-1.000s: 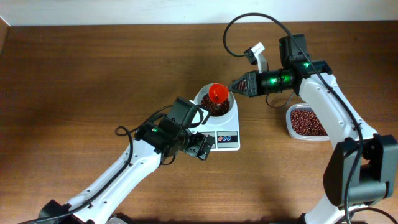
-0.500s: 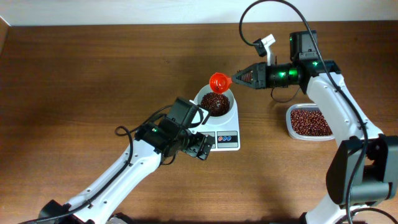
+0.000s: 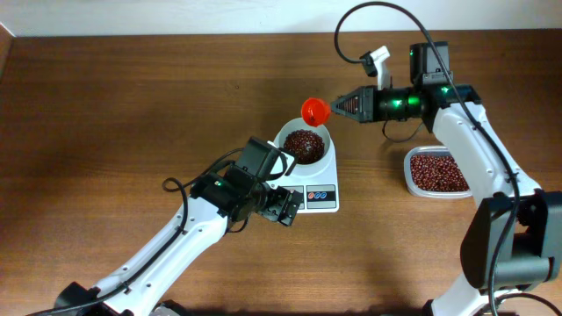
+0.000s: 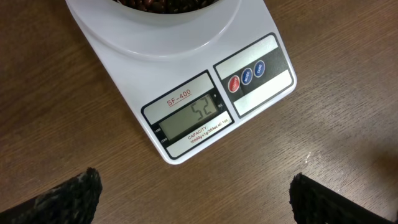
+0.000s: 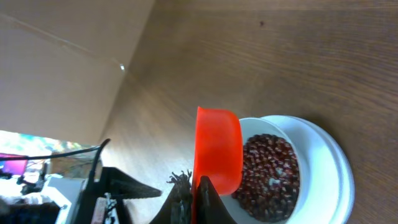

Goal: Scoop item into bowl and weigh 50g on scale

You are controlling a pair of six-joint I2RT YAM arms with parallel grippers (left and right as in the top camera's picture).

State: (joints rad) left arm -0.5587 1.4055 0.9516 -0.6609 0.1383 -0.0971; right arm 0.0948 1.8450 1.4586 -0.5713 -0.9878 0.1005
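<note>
The right hand (image 3: 338,107) is clenching an orange scoop (image 3: 314,111), holding it just above the far rim of the white bowl (image 3: 284,139). Beans (image 3: 304,145) are filling that bowl, which is sitting on the scale (image 3: 322,175); its display is showing 52. The left hand (image 3: 283,209) is hovering released by the scale's near-left corner.

Both arms are built of smooth white links with black joint housings. The left arm (image 3: 162,244) ends in the black left hand (image 4: 202,202), its fingers (image 4: 69,198) dark and coarse-textured. The right arm (image 3: 474,162) has green lights (image 3: 397,105) glowing in its black wrist, a small white bracket (image 3: 378,58) on top, and the black, tapering right hand (image 3: 339,109). A thin black cable (image 3: 349,19) loops over the right arm; black wiring (image 3: 169,184) trails beside the left.
</note>
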